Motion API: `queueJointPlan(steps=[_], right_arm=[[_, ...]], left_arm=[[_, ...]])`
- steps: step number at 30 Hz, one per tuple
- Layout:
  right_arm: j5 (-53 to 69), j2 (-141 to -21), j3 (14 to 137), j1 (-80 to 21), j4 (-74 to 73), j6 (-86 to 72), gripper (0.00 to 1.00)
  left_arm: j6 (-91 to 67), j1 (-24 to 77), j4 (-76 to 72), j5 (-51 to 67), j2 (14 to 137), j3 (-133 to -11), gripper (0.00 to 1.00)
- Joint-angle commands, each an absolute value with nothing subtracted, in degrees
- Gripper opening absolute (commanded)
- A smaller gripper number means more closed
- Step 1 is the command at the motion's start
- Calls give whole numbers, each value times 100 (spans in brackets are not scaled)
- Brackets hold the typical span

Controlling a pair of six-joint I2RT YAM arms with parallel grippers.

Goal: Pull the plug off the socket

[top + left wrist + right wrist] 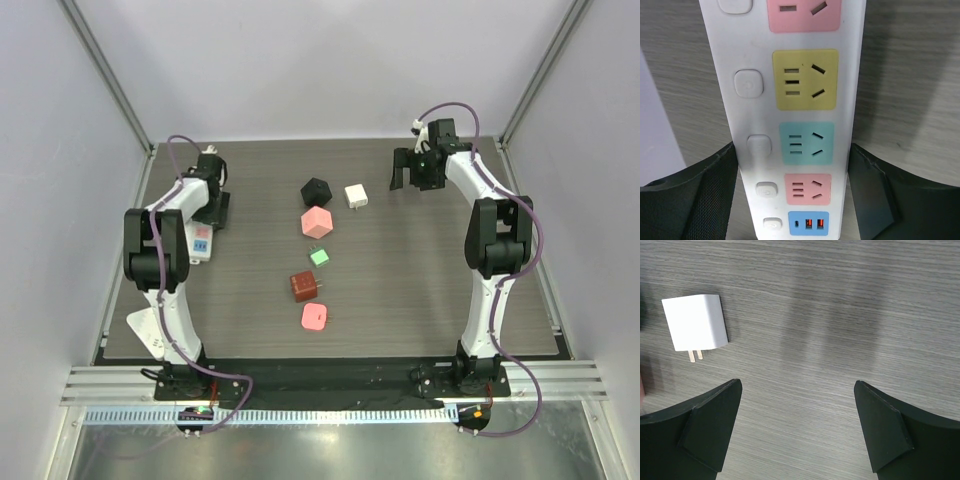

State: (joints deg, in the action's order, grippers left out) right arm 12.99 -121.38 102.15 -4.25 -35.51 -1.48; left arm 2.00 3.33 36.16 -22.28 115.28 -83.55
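Note:
The socket (762, 40), a long white power strip with pink, yellow, green and blue outlets, lies at the table's left and shows partly under my left arm in the top view (201, 243). No plug sits in the outlets that show. My left gripper (792, 150) is shut on the strip, one finger against each long side near its blue end; it also shows in the top view (212, 205). My right gripper (797, 384) is open and empty above bare table at the far right (408, 175). A white plug (695, 322) lies loose to its left (356, 195).
Loose plug cubes lie in a row down the table's middle: black (316, 190), pink (316, 222), small green (319, 256), dark red (304, 287) and a round pink one (314, 317). Enclosure walls stand on the left, back and right.

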Motion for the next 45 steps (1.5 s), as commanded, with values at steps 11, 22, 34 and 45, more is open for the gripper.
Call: queueJointPlan(steps=[11,22,34,45], right_arm=[[1512,-12138,10353,-396,-3375,-79,100],[1521,-12138,10354,-396,-3366,-97,100],[906,-11647,10240,-474,-3340,-439,100],[-298,-9426,7908,-1449,-2438,-1553,100]], left_arm=[[1363,-395,2988,-3348,12428,-9474,86],[1257,-404,2487,-4157,12138,-9554,100],[115,1350,2566,-3455,10321,-9027,100],[-860,3410,2383,-1640,7915,-7051,100]])
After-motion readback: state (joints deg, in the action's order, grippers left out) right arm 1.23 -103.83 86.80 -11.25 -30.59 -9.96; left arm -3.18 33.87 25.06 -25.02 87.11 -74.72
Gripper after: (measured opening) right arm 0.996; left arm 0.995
